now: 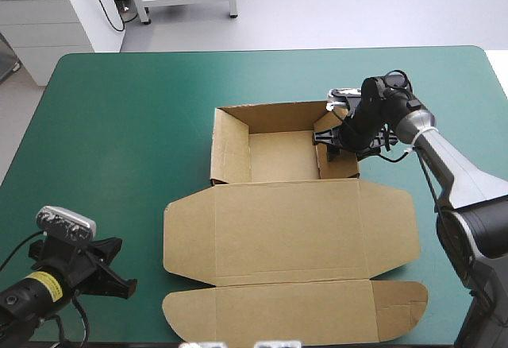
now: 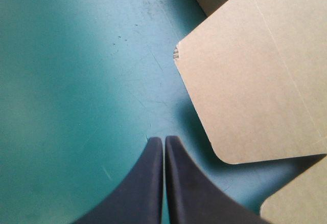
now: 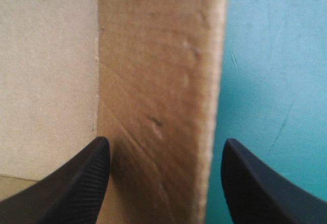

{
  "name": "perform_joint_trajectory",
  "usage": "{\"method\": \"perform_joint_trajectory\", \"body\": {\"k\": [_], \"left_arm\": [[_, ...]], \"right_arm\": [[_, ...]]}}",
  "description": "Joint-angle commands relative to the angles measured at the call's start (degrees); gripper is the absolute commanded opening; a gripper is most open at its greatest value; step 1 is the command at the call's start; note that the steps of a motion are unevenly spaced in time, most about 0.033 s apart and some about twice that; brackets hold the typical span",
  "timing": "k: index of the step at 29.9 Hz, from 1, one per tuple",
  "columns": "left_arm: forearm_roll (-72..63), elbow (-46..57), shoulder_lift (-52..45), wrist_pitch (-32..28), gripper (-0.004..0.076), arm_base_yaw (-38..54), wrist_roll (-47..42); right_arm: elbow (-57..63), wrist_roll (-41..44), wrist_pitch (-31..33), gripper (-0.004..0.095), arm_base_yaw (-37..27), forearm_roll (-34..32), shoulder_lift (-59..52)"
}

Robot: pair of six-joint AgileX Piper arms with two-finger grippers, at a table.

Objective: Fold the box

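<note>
Box [image 1: 290, 229] sits mid-counter [image 1: 119, 125], brown board on the teal-green cover. The tray [image 1: 282, 153] has its walls up at the 12 o'clock end and the lid [image 1: 317, 205] lies flat toward 6. My right gripper [image 3: 166, 147] is down at the tray's 3 o'clock wall [image 3: 158, 81] - fingers [image 3: 76, 183] spread apart, one on the tray side, one on the cover side, with the wall between them. My left gripper [image 2: 163, 139] hangs near the counter's 7 o'clock corner, fingers pressed together on nothing, the lid's rounded corner just ahead.
</note>
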Motion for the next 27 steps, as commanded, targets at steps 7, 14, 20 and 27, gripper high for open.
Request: {"method": "perform_joint_trajectory", "body": {"k": [7,14,20,27], "left_arm": [[0.4,3.3,-8.7,-3.7,-0.0008,-0.3,-0.3],[0.3,3.7,-9.9,-3.8,-0.0008,-0.3,-0.3],[0.5,3.7,-9.9,-3.8,-0.0008,-0.3,-0.3],[0.8,3.7,-9.9,-4.1,-0.0008,-0.3,-0.3]], "right_arm": [[-1.9,-0.8,-1.2,0.005,-0.2,0.3,-0.4],[-9.9,-1.5,3.1,-0.0021,-0.2,-3.5,-0.4],[-20.8,-1.9,6.7,-0.0021,-3.2,-11.9,-2.2],[-22.8,-5.0,6.7,-0.0021,-14.9,-20.1,-7.4]]}}
